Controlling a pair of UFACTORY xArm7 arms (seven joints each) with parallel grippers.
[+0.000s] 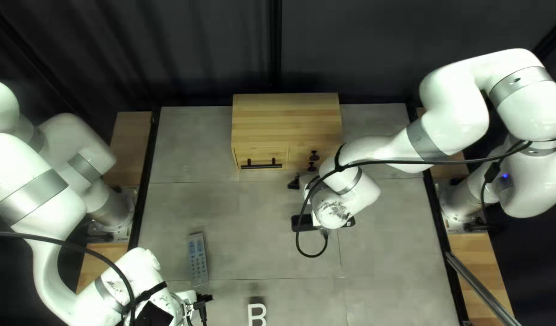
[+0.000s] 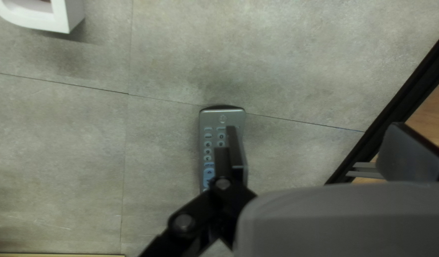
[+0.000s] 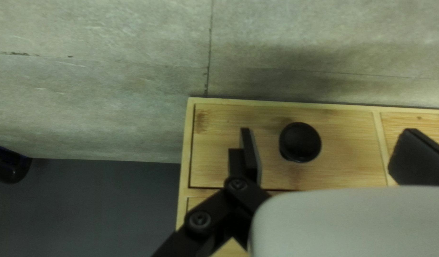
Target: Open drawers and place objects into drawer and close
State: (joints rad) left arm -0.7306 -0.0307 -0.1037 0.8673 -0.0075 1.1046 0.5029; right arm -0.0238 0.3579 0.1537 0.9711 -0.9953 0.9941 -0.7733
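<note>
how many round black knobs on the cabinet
2 visible in the top left view, right of the bar handle: upper knob and lower knob; more may be hidden.

Drawer cabinet (image 1: pixel 287 115): pale striped wood, smooth, satin
Round knob (image 3: pixel 300 142): black, smooth, low sheen
Bar handle (image 1: pixel 261 166): black, matt
Remote control (image 2: pixel 210 116): grey plastic look, smooth shell
Letter B at near edge (image 1: pixel 252 315): white, smooth, matt
Tabletop (image 1: pixel 193 151): mottled grey, stone-like, matt
Far curtain (image 1: pixel 169 48): dark cloth, matt, folded
Left arm (image 1: pixel 25 208), right arm (image 1: pixel 450 118): glossy white shells, duller grey bands
</note>
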